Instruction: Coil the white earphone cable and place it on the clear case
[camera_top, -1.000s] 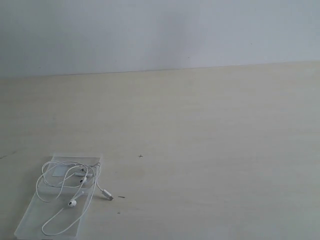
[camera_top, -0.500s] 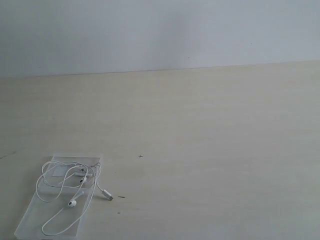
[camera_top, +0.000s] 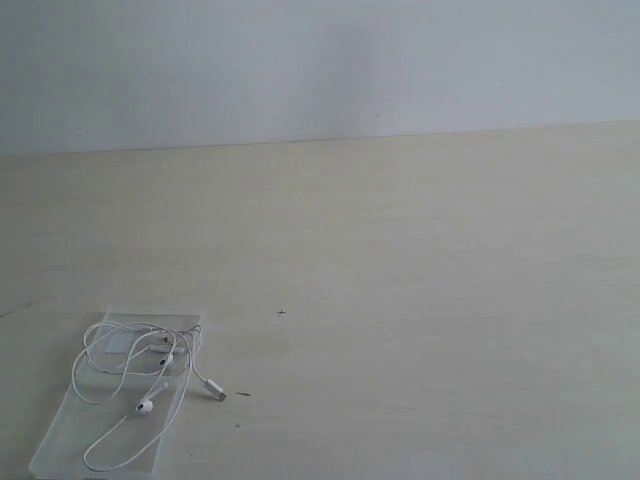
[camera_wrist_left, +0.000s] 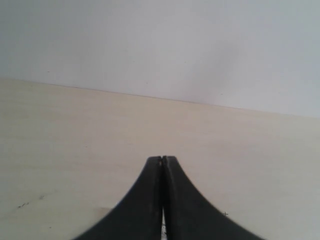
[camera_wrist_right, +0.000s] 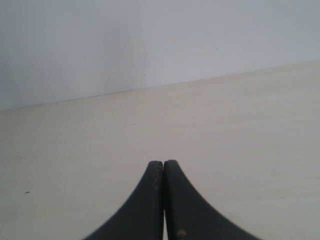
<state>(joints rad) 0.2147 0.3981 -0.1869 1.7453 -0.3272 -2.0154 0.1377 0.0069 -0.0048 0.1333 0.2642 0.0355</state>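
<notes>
Pale table (camera_top: 420, 260), white earphone cable (camera_top: 135, 375) coiled on clear case (camera_top: 60, 440), left claw (camera_wrist_left: 162, 160) and right claw (camera_wrist_right: 163, 163) pressed together

White earphone cable (camera_top: 128, 385) on clear case (camera_top: 60, 440) (pale cream table (camera_top: 420, 280), black jaws).

We seem to be at a lab test bench: a pale wooden table (camera_top: 420, 260) against a plain whitish wall (camera_top: 300, 60).

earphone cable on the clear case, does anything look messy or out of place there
The white earphone cable lies on the clear case in loose, uneven loops rather than a tidy coil. Its plug end trails off the case's right edge onto the table. Nothing looks damaged.
</notes>
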